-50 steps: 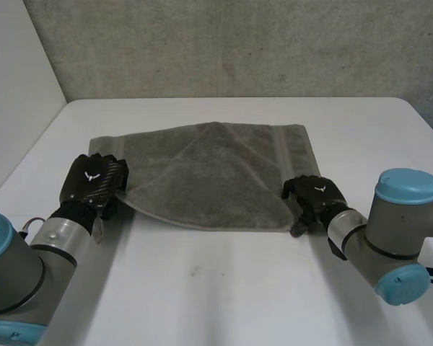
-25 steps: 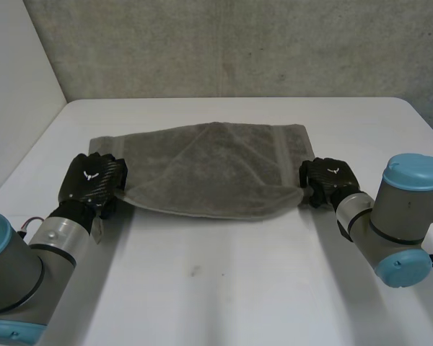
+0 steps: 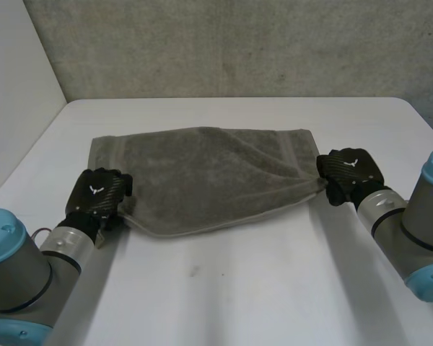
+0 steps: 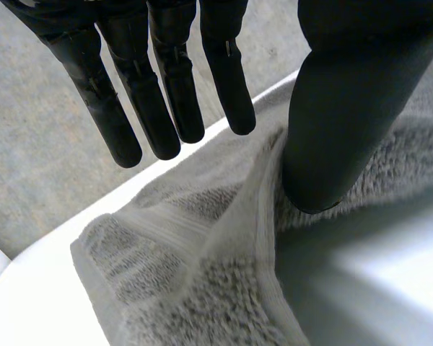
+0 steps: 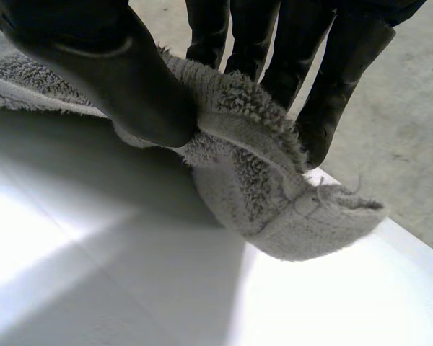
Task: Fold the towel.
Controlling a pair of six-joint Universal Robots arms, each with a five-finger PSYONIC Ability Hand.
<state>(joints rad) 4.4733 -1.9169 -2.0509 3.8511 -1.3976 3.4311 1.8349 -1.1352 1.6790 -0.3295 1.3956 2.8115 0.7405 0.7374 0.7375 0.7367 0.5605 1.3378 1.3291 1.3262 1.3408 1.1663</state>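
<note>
Towel (image 3: 209, 173) lay partly doubled on the white desk (image 3: 224, 288), a corner at its right edge pinched between the thumb and fingers of the right robot hand (image 3: 350, 173). At its near left corner the left robot hand (image 3: 95, 198) had straight, wide-spread fingers and only its thumb against the cloth. That loose left side could slip and skew the fold if the right pulled harder, while the grey wall (image 3: 238, 43) beyond the towel stood well apart, hardly a hindrance.

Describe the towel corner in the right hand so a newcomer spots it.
A grey towel lies across the white table. Its right end narrows to the right hand, which pinches one corner against its thumb. That corner is bunched up, unlike the flat far corners.
</note>
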